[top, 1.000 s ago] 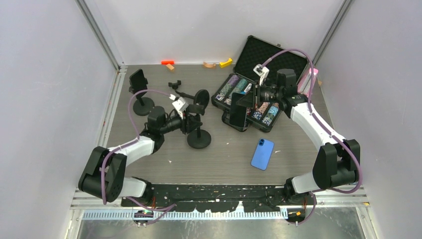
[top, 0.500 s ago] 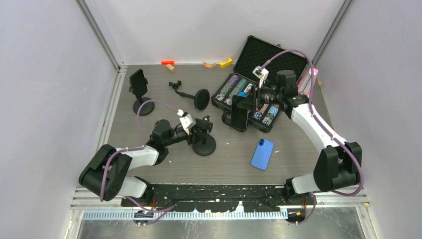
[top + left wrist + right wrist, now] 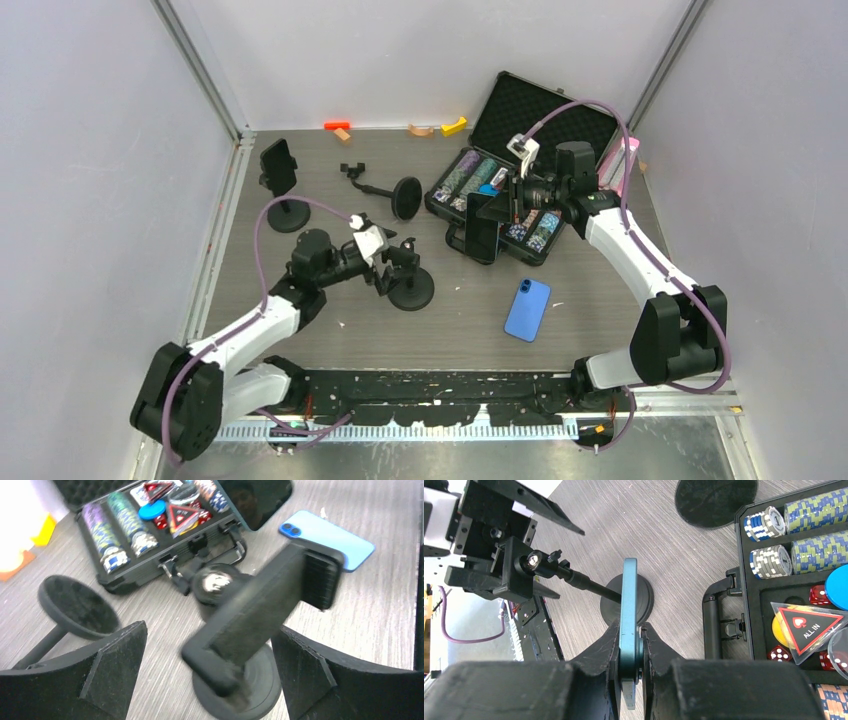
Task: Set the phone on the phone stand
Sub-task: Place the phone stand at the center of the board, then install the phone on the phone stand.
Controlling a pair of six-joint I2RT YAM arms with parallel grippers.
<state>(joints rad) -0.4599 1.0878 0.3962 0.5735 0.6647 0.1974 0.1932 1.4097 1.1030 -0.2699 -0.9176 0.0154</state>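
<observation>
One phone [image 3: 629,587] pinched in right hand [image 3: 629,632] — left hand [image 3: 209,629] spread around stand [image 3: 262,602].

The slim teal-edged phone [image 3: 483,228] [image 3: 629,590], dark-screened, hangs upright in the air, pinched edge-on in the right gripper [image 3: 630,627]. Left of it, well apart, the black round-based phone stand [image 3: 408,280] [image 3: 260,615] stands on the grey table [image 3: 600,290], its ribbed cradle tilted.

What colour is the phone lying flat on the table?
The phone is light blue, clearest in the top view.

Teal phone [image 3: 629,625] edge-on between tool [image 3: 630,647] fingers
</observation>
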